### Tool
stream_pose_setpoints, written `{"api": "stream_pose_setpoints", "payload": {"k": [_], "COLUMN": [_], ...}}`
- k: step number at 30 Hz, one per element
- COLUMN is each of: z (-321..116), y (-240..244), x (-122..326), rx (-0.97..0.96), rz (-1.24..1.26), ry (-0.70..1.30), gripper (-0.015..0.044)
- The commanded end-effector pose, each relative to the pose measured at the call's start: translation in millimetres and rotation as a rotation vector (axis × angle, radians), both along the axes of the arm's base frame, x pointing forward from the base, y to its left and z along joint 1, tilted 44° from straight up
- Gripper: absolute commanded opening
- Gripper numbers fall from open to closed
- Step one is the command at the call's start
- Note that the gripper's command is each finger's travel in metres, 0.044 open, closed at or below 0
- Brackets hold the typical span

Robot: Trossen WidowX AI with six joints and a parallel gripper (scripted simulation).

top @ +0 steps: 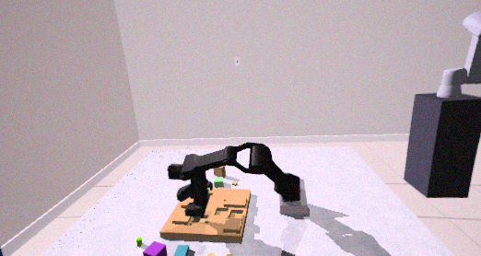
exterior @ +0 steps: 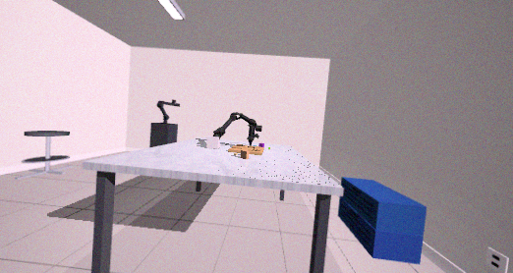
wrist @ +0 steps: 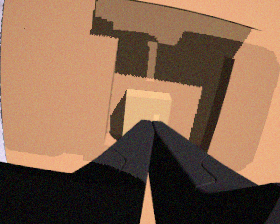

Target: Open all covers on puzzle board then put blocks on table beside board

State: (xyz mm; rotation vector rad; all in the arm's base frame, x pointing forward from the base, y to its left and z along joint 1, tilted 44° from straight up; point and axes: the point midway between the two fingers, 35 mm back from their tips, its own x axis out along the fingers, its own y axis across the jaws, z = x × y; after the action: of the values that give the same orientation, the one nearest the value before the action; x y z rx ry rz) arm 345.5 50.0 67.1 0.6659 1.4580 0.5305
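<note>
The tan puzzle board lies on the table. My gripper is shut with nothing between its fingers, low over the left part of the board in the top view. In the wrist view a pale yellow block stands in a square recess just beyond the fingertips, which hide its near part; contact cannot be told. Other recesses and tracks show on the board's right half in the top view. The covers have the board's colour and are hard to tell apart from it.
Off the board's near side lie a purple cube, a teal block, a small green piece and small tan pieces at the frame edge. Behind it are a green block, a brown block and a small tan piece.
</note>
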Motion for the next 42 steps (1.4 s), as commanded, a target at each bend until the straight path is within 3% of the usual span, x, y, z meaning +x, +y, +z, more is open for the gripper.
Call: {"api": "stream_pose_setpoints", "payload": {"k": [1, 37, 42], "z": [-4, -22, -23], "y": [5, 0, 0], "x": [-1, 17, 17], "rx": [0.007, 0.007, 0.019], "rz": [0.000, 0.000, -0.164], "ry": [0.007, 0.006, 0.165], "gripper": [0.0000, 0.0000, 0.0000]}}
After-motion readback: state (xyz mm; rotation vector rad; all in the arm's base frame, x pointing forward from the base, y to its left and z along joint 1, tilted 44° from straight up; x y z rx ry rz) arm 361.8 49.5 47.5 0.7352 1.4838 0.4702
